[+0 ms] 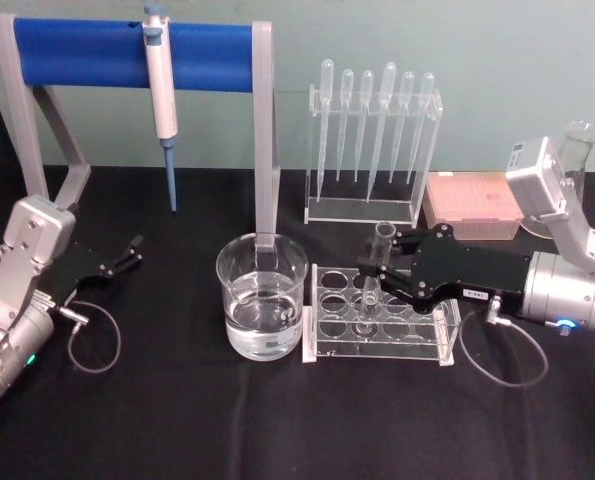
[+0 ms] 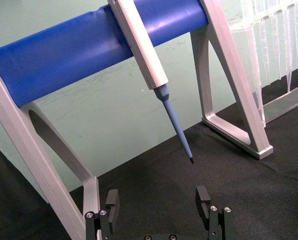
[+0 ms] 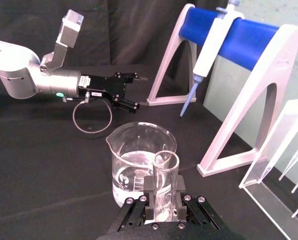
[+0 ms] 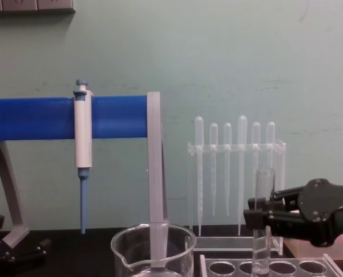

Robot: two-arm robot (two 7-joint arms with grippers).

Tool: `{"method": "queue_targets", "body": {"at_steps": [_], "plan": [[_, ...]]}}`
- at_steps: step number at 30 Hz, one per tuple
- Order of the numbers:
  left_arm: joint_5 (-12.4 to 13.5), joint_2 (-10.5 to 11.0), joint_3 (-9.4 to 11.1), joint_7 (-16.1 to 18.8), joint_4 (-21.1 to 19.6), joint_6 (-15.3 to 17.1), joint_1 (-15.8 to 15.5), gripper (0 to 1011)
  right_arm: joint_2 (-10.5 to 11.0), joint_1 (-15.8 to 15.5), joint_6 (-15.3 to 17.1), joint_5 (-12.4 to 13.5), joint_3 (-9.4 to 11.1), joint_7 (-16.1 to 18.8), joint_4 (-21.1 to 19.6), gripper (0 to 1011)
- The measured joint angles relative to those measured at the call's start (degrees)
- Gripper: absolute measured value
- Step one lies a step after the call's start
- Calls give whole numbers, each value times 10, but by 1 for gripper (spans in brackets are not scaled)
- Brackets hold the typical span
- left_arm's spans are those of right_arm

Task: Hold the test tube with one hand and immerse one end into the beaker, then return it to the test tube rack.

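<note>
Gripping tube [image 1: 374,285] upright in rack [image 1: 322,330], right claw [image 1: 380,272] closed on it, 3 o'clock of beaker [image 1: 262,296]. Risks: tilted lift jams rack hole; rim strike. Left claw [image 1: 127,253] open, parked at 9.

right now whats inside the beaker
The beaker holds clear liquid filling roughly its lower half. The test tube stands outside it in the clear rack, gripped by the right hand. Nothing else shows inside.
</note>
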Motion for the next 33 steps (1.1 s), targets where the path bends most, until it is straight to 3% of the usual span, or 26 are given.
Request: {"method": "queue_targets", "body": {"at_steps": [17, 27, 33], "plan": [[0, 0, 0, 0, 0, 0, 0, 1000, -5, -1, 5, 0, -2, 0, 8, 243], [0, 0, 0, 0, 0, 0, 0, 1000, -4, -1, 4, 0, -1, 0, 6, 564], [0, 0, 0, 0, 0, 0, 0, 1000, 2, -10, -10, 0, 12, -8, -24, 741]]}}
